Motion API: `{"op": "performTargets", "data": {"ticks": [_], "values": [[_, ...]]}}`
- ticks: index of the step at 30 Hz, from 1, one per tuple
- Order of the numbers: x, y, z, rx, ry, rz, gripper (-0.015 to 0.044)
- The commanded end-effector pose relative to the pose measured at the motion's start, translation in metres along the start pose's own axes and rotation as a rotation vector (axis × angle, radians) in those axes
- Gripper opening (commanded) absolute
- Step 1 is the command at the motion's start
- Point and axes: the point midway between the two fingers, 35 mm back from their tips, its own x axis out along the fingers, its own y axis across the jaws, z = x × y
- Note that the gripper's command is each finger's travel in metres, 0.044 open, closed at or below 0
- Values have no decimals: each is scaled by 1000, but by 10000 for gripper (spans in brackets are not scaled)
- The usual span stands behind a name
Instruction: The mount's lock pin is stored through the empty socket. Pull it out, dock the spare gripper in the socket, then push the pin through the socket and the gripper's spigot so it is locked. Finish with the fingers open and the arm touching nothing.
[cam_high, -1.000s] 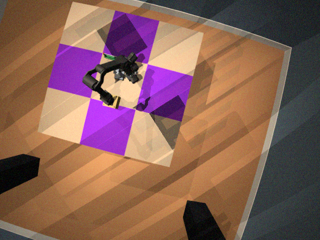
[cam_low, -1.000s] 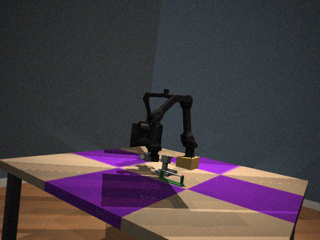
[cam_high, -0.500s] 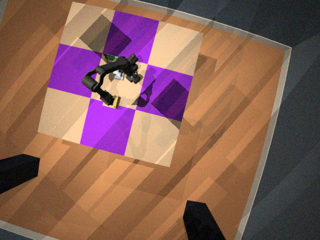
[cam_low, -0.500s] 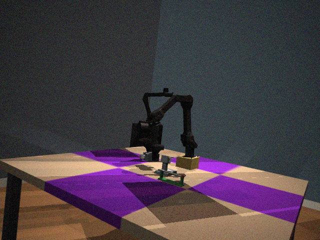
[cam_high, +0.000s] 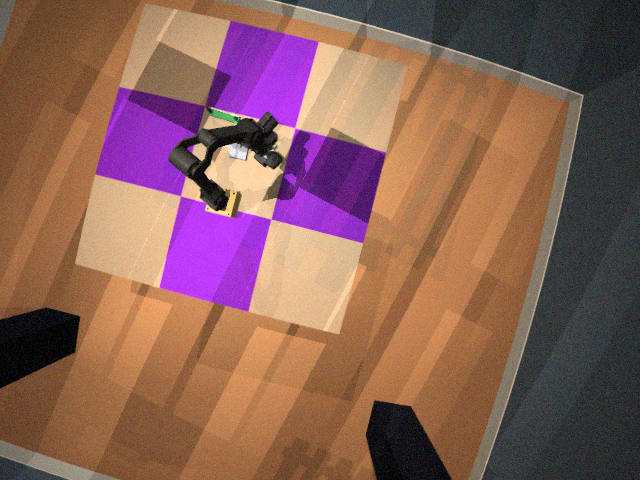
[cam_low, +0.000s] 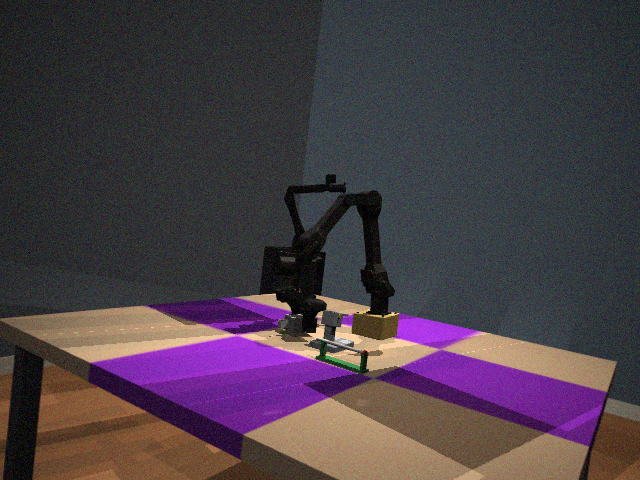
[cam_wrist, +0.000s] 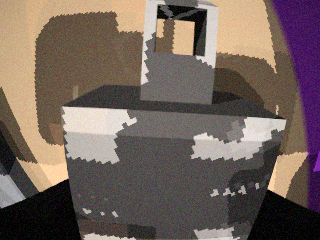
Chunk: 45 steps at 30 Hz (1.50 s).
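Observation:
My gripper (cam_low: 301, 322) (cam_wrist: 163, 178) is shut on the spare gripper (cam_low: 293, 324) (cam_wrist: 172, 160), a grey block with a windowed spigot. In the wrist view the spigot points away from the fingers, towards the top. The spare gripper is beside the mount. The grey mount (cam_high: 238, 150) (cam_low: 331, 318) stands upright with its socket head on a post. The pin (cam_low: 343, 345), a pale rod with a red end, lies across the green rack (cam_high: 224, 115) (cam_low: 341, 363). The inside of the socket is not clear. In the top view the arm hides most of the held part.
The arm rises from a yellow block (cam_high: 231, 205) (cam_low: 375, 326). The green rack stands close to the mount, on the side away from the yellow block. A black panel (cam_low: 270, 268) shows behind the forearm. The table top (cam_low: 170, 338) has purple and tan squares.

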Motion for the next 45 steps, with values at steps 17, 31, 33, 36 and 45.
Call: {"op": "performTargets", "data": {"ticks": [17, 31, 33, 36, 45], "values": [[10, 0, -1, 0, 4, 0, 263], [-3, 0, -3, -1, 13, 0, 440], [-6, 0, -5, -2, 21, -1, 440], [-11, 0, -7, -4, 29, -1, 440], [-27, 0, -13, -9, 52, -1, 440]]}}
